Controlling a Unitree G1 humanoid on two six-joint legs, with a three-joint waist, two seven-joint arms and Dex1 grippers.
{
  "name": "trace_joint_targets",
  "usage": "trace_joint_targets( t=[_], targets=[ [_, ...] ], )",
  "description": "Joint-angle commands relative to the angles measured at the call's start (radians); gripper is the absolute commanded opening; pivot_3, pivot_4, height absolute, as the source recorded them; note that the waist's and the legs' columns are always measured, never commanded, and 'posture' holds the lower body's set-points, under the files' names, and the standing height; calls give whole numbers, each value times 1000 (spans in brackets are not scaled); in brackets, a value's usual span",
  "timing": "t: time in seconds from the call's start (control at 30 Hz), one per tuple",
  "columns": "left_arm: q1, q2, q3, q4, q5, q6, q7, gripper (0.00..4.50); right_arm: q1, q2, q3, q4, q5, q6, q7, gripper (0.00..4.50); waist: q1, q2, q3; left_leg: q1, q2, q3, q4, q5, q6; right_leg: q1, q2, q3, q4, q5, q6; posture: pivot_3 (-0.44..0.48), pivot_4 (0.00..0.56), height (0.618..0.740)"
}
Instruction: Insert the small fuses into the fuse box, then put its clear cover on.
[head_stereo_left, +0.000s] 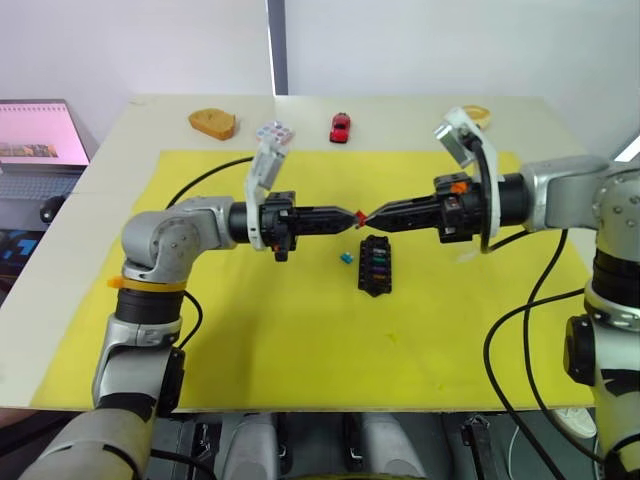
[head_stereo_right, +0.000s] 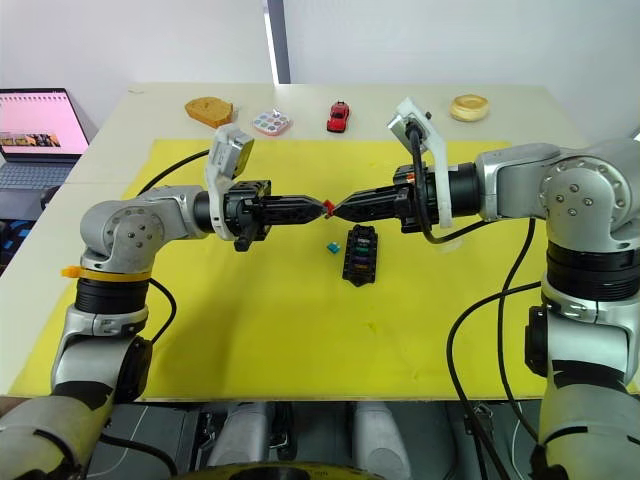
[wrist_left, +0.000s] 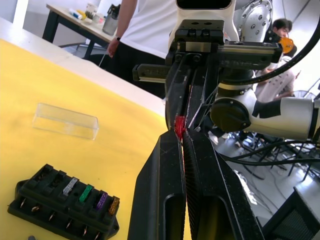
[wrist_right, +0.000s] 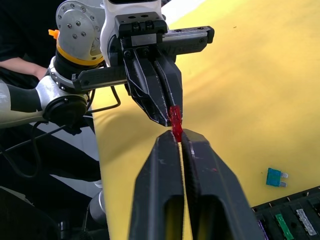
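Red fuse (wrist_right: 175, 122): pinched above the fuse box (head_stereo_left: 375, 265) by both grippers at once.
Left gripper (head_stereo_left: 355, 214): fingers pinching it.
Right gripper (head_stereo_left: 368, 218): fingers pinching it.
Teal fuse (head_stereo_left: 346, 258): left of the box.

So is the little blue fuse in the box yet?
Not yet. The teal fuse lies flat on the yellow mat, just beside the fuse box, apart from it.

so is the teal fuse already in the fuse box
No, the teal fuse lies loose on the yellow mat beside the fuse box.
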Motion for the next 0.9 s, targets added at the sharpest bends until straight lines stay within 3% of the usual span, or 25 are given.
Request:
trace_joint_targets(
  t=[0.03,0.2,0.3,0.43,0.53,0.73,0.9],
  targets=[
    [-12,5,-3,-17,-9,-23,6,0,-29,0,-20,-12,26,-11,4,72,0,0,0,0,0,0,0,0,0,0,0,0,0,0,0,0,150,740],
    [-10,21,-41,-12,36,-55,8,0,-43,-9,-3,-14,14,-20,5,72,0,0,0,0,0,0,0,0,0,0,0,0,0,0,0,0,150,740],
    [-9,42,-106,14,126,-153,0,967,-63,-79,86,-35,-67,-110,50,0,1,0,0,0,0,0,0,0,0,0,0,0,0,0,0,0,150,740],
    [-28,57,-221,105,284,-348,-52,3072,-102,-249,361,-22,-332,-392,214,0,1,1,0,0,-1,1,-1,0,0,-1,0,0,-1,0,0,0,150,740],
    [-57,40,-290,222,390,-496,-87,4463,-141,-283,502,50,-482,-535,320,0,0,1,1,-1,-1,2,-1,0,0,-1,1,0,-3,0,-1,0,150,740],
    [-138,-22,-335,436,495,-662,-154,4463,-201,-233,659,171,-694,-695,449,0,0,1,1,-7,-1,4,0,0,0,-9,2,2,-1,0,0,0,150,740],
    [-160,-48,-341,525,546,-743,-200,4463,-213,-168,681,248,-785,-737,484,0,1,1,1,-11,1,3,0,0,0,-13,4,2,0,0,0,0,150,740]
  ],
)
